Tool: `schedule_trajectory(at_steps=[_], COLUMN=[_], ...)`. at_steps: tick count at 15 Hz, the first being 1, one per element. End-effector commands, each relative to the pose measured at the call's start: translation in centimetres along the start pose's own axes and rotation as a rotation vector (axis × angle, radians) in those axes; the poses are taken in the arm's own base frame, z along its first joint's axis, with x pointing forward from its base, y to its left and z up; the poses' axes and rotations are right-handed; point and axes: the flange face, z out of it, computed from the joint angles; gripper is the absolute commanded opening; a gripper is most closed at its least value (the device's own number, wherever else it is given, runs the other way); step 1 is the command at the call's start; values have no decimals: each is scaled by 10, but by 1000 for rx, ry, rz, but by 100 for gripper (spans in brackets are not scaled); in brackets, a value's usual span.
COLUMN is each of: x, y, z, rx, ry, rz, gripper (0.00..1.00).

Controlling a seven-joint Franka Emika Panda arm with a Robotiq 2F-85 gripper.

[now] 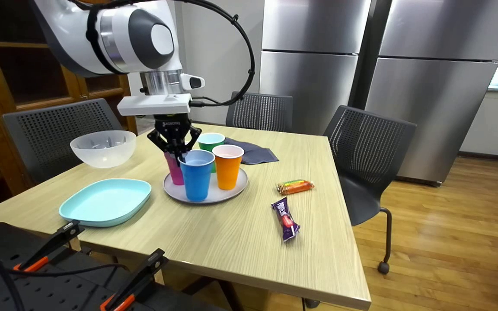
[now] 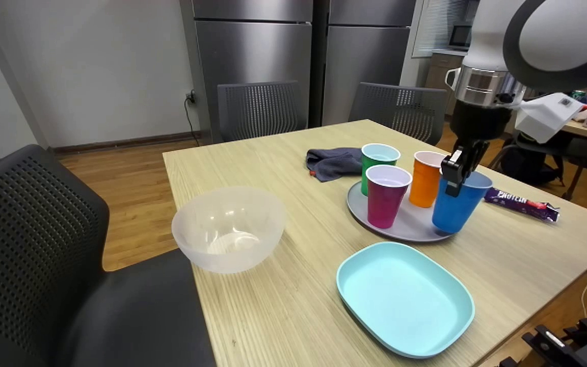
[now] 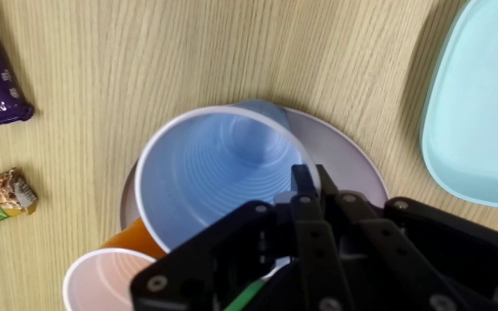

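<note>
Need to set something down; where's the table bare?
Bare: between the teal tray and purple bar; between the frosted bowl and dark cloth. Crowded: the gray plate, jaws pinching the blue cup near the orange cup, pink cup and green cup.

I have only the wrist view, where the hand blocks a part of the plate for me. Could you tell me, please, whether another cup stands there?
Observer: Yes, a magenta cup stands on the plate, near the blue cup.
Operator: Thank you. And which container is completely outside my picture?
Observer: A translucent bowl, on the table near its edge.
Operator: Is there also some soft thing that I miss?
Observer: Yes, in an exterior view a dark cloth lies behind the green cup.
</note>
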Motion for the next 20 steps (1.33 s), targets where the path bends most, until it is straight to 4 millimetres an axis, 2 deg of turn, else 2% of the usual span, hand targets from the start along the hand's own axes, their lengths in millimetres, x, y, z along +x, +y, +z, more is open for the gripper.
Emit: schedule_trajectory(at_steps=[1, 15, 16, 17, 20], x=[5, 16, 16, 16, 15], y=[-6, -11, -11, -11, -10], z=[1, 9, 10, 11, 10], rx=[-1, -5, -6, -8, -9], ry=[22, 38, 38, 36, 34], rz=[-41, -53, -51, -47, -45], gripper=[1, 1, 13, 30, 52])
